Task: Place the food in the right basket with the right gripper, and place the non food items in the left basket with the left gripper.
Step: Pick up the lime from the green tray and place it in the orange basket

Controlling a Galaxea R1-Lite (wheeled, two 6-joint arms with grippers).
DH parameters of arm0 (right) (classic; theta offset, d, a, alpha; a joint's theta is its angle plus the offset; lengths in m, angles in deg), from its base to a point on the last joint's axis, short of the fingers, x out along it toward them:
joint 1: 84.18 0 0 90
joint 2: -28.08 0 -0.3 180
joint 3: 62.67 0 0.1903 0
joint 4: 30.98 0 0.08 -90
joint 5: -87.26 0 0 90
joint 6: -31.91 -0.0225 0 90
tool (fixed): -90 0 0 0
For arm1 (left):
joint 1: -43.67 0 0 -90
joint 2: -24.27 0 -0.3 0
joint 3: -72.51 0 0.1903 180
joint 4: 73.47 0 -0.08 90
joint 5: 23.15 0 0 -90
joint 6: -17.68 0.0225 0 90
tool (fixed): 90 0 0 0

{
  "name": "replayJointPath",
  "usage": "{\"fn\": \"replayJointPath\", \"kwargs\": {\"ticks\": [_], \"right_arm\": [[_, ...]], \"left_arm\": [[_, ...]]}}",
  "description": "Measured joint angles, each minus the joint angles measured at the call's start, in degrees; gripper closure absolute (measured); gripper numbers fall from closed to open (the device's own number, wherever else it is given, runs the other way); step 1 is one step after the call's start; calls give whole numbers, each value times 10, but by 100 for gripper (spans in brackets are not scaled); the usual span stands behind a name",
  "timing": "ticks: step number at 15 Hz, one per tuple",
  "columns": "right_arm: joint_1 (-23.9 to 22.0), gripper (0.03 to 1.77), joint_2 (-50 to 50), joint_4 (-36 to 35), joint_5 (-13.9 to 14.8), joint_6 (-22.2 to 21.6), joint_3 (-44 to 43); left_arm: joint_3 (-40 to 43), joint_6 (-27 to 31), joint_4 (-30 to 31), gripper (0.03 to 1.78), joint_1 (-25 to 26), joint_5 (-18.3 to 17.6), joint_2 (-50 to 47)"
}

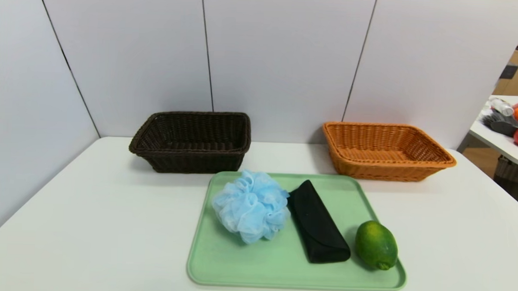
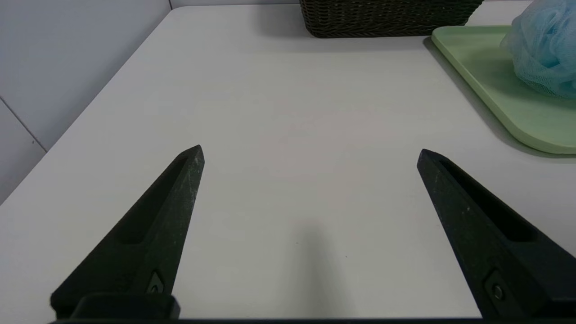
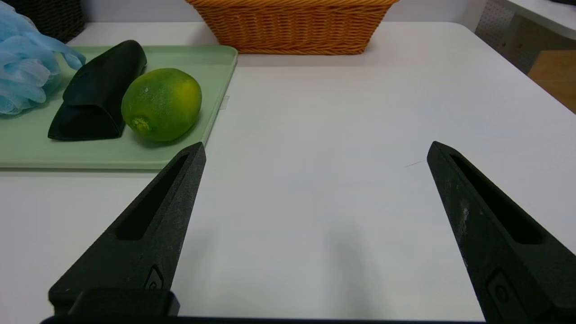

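Left hand [image 2: 310, 153] and right hand [image 3: 315, 148] both hung wide open, empty, over bare worktop [image 1: 88, 225] beside the green tray [image 1: 237, 265]. Lime [image 1: 376, 245], black glasses case [image 1: 318, 223] and blue pouf [image 1: 250, 205] sat on that tray. Dark basket [image 1: 190, 141] and orange basket [image 1: 386, 151] stood behind it, holding nothing.

Left gripper [image 2: 310, 150]: 2 matte black fingers [image 2: 148, 234], tapered to points, long recessed slot each, small screw nr base, pale scuffs at tips. Right gripper [image 3: 316, 148]: same build; whitish wear on one finger.
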Motion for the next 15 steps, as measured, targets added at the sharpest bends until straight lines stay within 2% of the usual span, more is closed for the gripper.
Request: {"fn": "replayJointPath", "kwargs": {"ticks": [6,8,11,15], "right_arm": [[0,10,0,1,0,4,0],[0,10,0,19,3,3,-9],[0,10,-1,100,3,4,-70],[0,10,-40,241,-16,16,-249]], "left_arm": [[0,3,0,12,0,2,0],[-2,21,0,12,0,0,0],[-44,63,-24,12,0,-6,0],[-180,80,-144,12,0,-32,23]]}}
